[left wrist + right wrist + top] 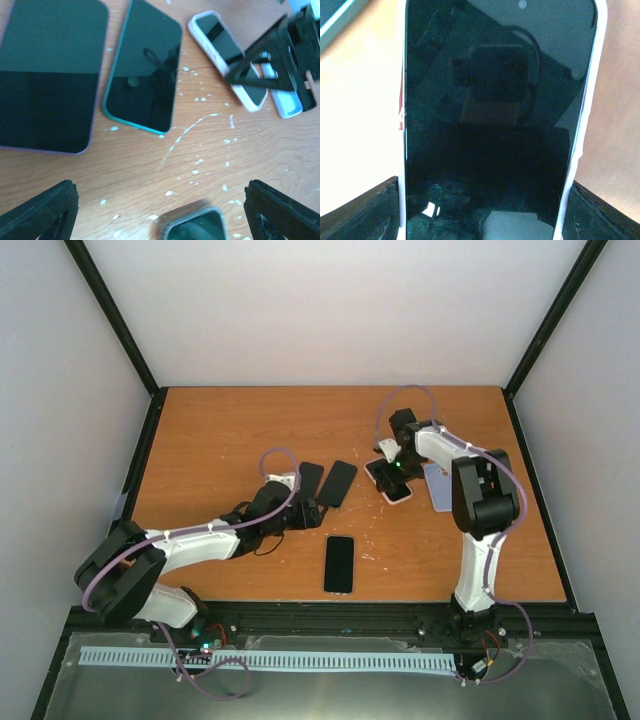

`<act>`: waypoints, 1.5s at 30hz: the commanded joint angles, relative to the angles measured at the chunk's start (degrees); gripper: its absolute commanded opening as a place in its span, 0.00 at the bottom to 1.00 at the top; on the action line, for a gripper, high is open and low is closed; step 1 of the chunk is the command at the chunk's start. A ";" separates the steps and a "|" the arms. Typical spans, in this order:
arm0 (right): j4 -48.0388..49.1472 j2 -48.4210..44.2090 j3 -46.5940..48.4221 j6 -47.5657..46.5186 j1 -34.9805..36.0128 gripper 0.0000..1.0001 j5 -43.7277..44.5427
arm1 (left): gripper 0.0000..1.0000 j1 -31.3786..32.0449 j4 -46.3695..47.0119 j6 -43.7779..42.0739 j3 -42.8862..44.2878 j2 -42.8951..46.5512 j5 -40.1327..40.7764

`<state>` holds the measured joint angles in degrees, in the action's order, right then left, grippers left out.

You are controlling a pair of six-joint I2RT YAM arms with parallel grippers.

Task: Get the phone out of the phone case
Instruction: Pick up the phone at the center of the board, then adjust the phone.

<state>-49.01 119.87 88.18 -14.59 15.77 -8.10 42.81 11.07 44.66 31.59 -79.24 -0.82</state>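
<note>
A phone in a white case lies on the wooden table, right of centre. My right gripper is over it with a finger on each long side. In the right wrist view the dark screen fills the frame, and the black fingers press against the case edges. The phone also shows in the left wrist view, partly behind the right gripper. My left gripper is open and empty, low over bare table.
A purple-edged phone and a teal-edged phone lie side by side ahead of the left gripper. A phone in a grey case lies near the front edge. A light blue case lies right of the white-cased phone.
</note>
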 commanded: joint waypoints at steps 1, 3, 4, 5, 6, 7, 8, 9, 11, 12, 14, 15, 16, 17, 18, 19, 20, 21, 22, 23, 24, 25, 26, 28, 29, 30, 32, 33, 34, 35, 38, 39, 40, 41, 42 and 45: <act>1.82 -13.13 -9.61 0.20 0.16 0.66 -6.37 | 0.90 -0.63 1.16 1.82 6.30 -2.41 -5.00; 3.20 -18.83 -13.79 0.62 0.19 0.66 -8.44 | 0.89 -0.65 1.31 2.08 9.66 -4.31 -6.96; 3.94 -21.68 -15.66 0.77 0.15 0.65 -9.41 | 0.88 -0.63 1.63 2.17 11.17 -5.33 -7.97; 5.06 -24.49 -17.53 0.83 0.21 0.65 -10.37 | 0.87 -0.65 2.04 2.34 12.91 -6.68 -8.96; 6.30 -27.16 -19.44 1.07 0.21 0.65 -11.17 | 0.86 -0.70 2.63 2.60 14.38 -8.06 -9.88; 7.96 -29.86 -21.39 1.32 0.17 0.65 -11.63 | 0.85 -0.67 3.43 2.98 16.01 -9.53 -11.07; 9.71 -32.17 -23.34 1.47 0.13 0.65 -12.10 | 0.83 -0.64 4.15 3.47 18.14 -11.70 -13.26; 11.38 -34.39 -25.18 1.54 0.16 0.65 -12.17 | 0.82 -0.64 5.12 3.93 19.68 -13.26 -15.01; 14.31 -37.37 -28.07 1.75 0.07 0.65 -12.33 | 0.81 -0.64 8.00 5.94 21.69 -16.12 -18.62; 15.38 -38.59 -29.20 1.95 0.08 0.65 -12.53 | 0.80 -0.69 9.90 7.21 22.29 -17.38 -20.28; 16.70 -39.82 -30.73 2.19 0.04 0.65 -13.55 | 0.76 -0.45 12.81 9.19 23.63 -19.78 -23.16; 16.85 -40.26 -30.95 2.15 -0.03 0.65 -13.74 | 0.73 -0.25 13.51 9.85 24.59 -20.97 -24.01; 16.92 -40.64 -31.04 2.10 0.02 0.65 -13.78 | 0.70 0.06 13.94 9.96 25.74 -22.03 -25.05; 17.31 -41.06 -31.34 2.11 -0.03 0.65 -13.87 | 0.67 0.41 13.86 9.80 26.99 -23.07 -25.70; 17.77 -41.50 -31.70 2.19 0.02 0.65 -14.06 | 0.66 0.89 13.27 9.65 28.38 -24.03 -25.89; 18.12 -41.71 -31.97 2.34 0.02 0.65 -14.50 | 0.66 1.33 12.57 9.57 29.52 -24.86 -25.56; 18.17 -41.81 -32.10 2.37 -0.02 0.65 -14.83 | 0.66 1.66 11.97 9.69 30.70 -25.69 -25.22; 18.07 -41.88 -32.08 2.37 0.02 0.65 -14.98 | 0.66 1.93 11.48 10.04 31.75 -26.60 -25.01; 18.02 -42.02 -32.10 2.23 0.05 0.65 -15.09 | 0.66 2.01 11.22 10.67 32.72 -27.37 -24.87; 18.17 -42.27 -32.34 2.20 0.04 0.65 -15.10 | 0.66 2.09 11.24 11.50 33.50 -28.20 -24.73; 18.44 -42.51 -32.77 2.12 -0.03 0.65 -15.18 | 0.65 2.08 11.58 12.20 34.11 -29.07 -24.52; 18.85 -42.79 -33.14 2.04 0.02 0.65 -15.25 | 0.65 2.02 12.07 12.55 34.75 -29.65 -24.35; 19.04 -43.06 -33.36 1.95 0.00 0.65 -15.23 | 0.63 2.04 12.04 12.68 35.86 -30.18 -23.82; 19.04 -43.37 -33.34 1.93 0.00 0.65 -14.67 | 0.60 2.02 11.00 12.74 38.00 -31.24 -23.05; 19.04 -43.60 -33.40 1.93 -0.03 0.65 -14.59 | 0.57 2.02 10.68 12.62 39.06 -31.74 -23.01; 19.16 -43.96 -33.49 2.00 0.01 0.65 -14.65 | 0.54 2.02 10.63 12.48 39.87 -32.29 -22.99; 19.43 -44.46 -33.92 2.01 0.04 0.65 -14.64 | 0.47 2.02 10.94 12.59 41.21 -33.17 -23.62; 19.54 -44.73 -34.07 2.06 0.02 0.65 -14.50 | 0.44 2.01 11.09 12.62 41.64 -33.49 -23.96; 19.64 -44.91 -34.24 2.03 -0.02 0.65 -14.40 | 0.41 2.04 11.24 12.85 41.93 -33.84 -24.26; 19.72 -45.04 -34.45 2.02 -0.04 0.65 -14.31 | 0.38 2.10 11.58 13.26 41.97 -34.06 -24.51; 20.10 -45.24 -34.57 2.15 -0.23 0.65 -13.66 | 0.31 2.06 13.16 14.44 41.67 -34.31 -25.51; 20.15 -45.19 -34.50 2.26 -0.30 0.65 -13.42 | 0.31 2.18 13.44 14.80 41.49 -34.20 -25.58; 20.19 -45.19 -34.48 2.40 -0.51 0.65 -13.10 | 0.33 2.26 13.64 15.03 41.25 -34.02 -25.52; 20.32 -45.25 -34.48 2.64 -0.66 0.65 -12.71 | 0.38 2.34 13.64 15.22 41.05 -33.69 -25.23; 20.44 -45.36 -34.48 2.86 -0.92 0.65 -12.39 | 0.41 2.49 13.63 15.34 40.82 -33.20 -24.82; 20.55 -45.37 -34.61 3.03 -1.26 0.65 -12.93 | 0.41 2.78 14.02 15.38 39.77 -31.88 -23.58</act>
<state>-32.14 76.25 53.49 -12.34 15.27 -20.88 44.64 22.63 59.20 71.18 -112.62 -25.06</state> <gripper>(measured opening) 0.779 0.422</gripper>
